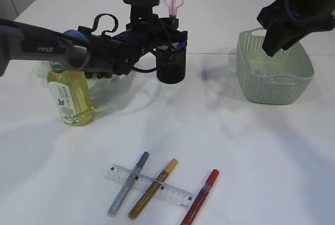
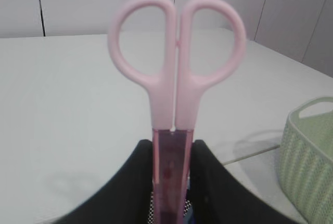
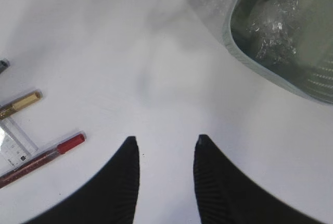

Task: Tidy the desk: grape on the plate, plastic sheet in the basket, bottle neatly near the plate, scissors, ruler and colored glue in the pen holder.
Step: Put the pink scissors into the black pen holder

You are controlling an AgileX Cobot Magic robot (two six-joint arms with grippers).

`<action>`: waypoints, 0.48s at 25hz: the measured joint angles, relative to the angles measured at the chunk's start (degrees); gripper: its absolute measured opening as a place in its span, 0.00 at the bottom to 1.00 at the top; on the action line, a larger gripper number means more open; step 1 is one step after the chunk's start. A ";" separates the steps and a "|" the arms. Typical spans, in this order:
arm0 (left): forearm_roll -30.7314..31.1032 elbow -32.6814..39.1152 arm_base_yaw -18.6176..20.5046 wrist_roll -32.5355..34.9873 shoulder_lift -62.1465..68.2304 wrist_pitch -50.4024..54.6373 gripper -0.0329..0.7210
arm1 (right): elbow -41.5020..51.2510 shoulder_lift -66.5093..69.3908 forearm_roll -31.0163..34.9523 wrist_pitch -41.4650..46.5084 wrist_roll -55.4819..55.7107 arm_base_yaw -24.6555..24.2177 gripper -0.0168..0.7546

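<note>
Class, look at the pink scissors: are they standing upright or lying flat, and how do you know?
Upright. The scissors stand handles-up, blades pointing down into the black pen holder, clamped between the left gripper fingers.

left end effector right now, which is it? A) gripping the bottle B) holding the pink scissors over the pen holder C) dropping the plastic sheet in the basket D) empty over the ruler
B. The left wrist view shows the left end effector closed on the sheathed blades of the pink scissors, and the exterior view places them above the black pen holder.
</note>
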 joint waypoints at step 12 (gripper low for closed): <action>0.16 0.00 0.00 0.00 2.46 0.92 0.26 | 0.00 0.00 0.00 -0.93 -0.29 0.00 0.40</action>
